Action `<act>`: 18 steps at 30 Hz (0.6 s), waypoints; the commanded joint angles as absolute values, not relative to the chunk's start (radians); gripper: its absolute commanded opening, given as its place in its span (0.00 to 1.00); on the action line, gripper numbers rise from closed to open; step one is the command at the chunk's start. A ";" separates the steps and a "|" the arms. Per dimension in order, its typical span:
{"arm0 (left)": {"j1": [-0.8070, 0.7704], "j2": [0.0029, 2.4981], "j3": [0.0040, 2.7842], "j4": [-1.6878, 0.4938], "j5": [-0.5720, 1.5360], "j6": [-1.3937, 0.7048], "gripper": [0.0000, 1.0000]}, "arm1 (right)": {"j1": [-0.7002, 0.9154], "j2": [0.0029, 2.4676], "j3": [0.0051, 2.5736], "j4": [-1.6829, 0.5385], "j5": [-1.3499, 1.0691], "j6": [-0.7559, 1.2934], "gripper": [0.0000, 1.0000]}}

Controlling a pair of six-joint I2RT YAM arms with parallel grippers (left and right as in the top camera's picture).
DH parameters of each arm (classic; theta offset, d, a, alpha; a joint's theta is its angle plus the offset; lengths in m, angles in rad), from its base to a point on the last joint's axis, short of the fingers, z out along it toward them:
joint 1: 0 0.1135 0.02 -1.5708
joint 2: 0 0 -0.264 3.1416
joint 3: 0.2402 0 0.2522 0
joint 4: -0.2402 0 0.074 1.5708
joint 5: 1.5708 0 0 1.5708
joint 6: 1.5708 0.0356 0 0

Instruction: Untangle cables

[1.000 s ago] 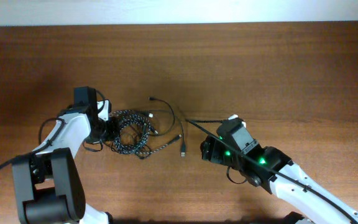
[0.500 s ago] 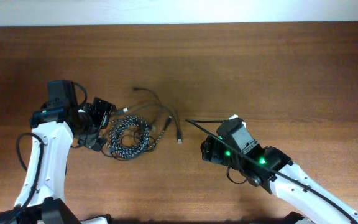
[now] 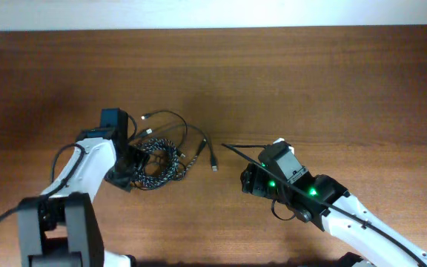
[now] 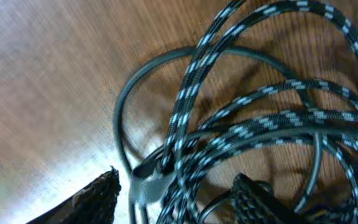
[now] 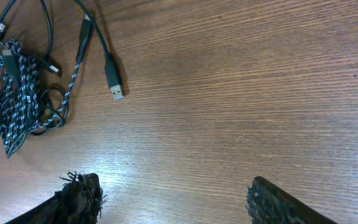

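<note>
The cables (image 3: 158, 159), a black-and-white speckled braided cord coiled up with thin plain black cords, lie in one tangled heap on the brown wooden table (image 3: 310, 89), left of centre. The left gripper (image 3: 127, 165) stands at the heap's left edge, right against it. Its wrist view shows the gripper (image 4: 176, 199) with its dark textured fingers set wide apart. Loops of the speckled braided cord (image 4: 260, 130) and a curve of thin black cord (image 4: 122, 106) lie between them, not pinched. The right gripper (image 3: 247, 178) sits well apart from the heap, to its right. It is spread wide too (image 5: 179, 202), with only bare wood between its fingers and the heap (image 5: 17, 81) off in the far corner of its view. One black cord trails out of the heap to a small silver-tipped plug (image 5: 114, 91), which lies flat between the heap and the right gripper.
</note>
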State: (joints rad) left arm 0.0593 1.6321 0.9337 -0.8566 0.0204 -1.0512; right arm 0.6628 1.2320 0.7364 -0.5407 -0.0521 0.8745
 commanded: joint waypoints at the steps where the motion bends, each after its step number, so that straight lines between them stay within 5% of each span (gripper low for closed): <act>1: 0.062 1.716 0.918 -0.823 -0.001 -1.062 0.42 | 0.667 1.236 0.741 -0.543 -0.043 0.869 0.77; 2: 0.062 1.734 0.918 -0.823 0.049 -1.061 0.13 | 0.667 1.236 0.741 -0.545 -0.043 0.869 0.77; 3: 0.062 1.735 0.919 -0.823 0.102 -1.061 0.00 | 0.667 1.236 0.741 -0.547 -0.044 0.869 0.77; 7: 0.124 1.671 0.936 -0.854 0.187 -1.046 0.00 | 0.667 1.236 0.741 -0.568 -0.044 0.869 0.77; 9: 0.189 1.575 0.978 -0.858 0.336 -0.940 0.00 | 0.667 1.236 0.741 -0.576 -0.054 0.870 0.76; 11: 0.244 1.478 0.997 -0.862 0.485 -0.918 0.00 | 0.667 1.236 0.741 -0.539 -0.108 0.873 0.64; 13: 0.301 1.408 0.997 -0.923 0.772 -0.917 0.00 | 0.667 1.236 0.741 -0.378 -0.357 0.873 0.63; 16: 0.315 1.407 0.997 -0.937 1.042 -0.872 0.00 | 0.667 1.236 0.741 -0.174 -0.594 0.873 0.80; 18: 0.315 1.407 0.997 -0.949 1.058 -0.874 0.00 | 0.667 1.236 0.741 -0.128 -0.599 0.871 0.80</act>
State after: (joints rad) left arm 0.3092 1.4212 0.9775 -0.9413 0.9440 -0.9016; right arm 0.6628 1.2388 0.7338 -0.1474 -0.5415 0.8795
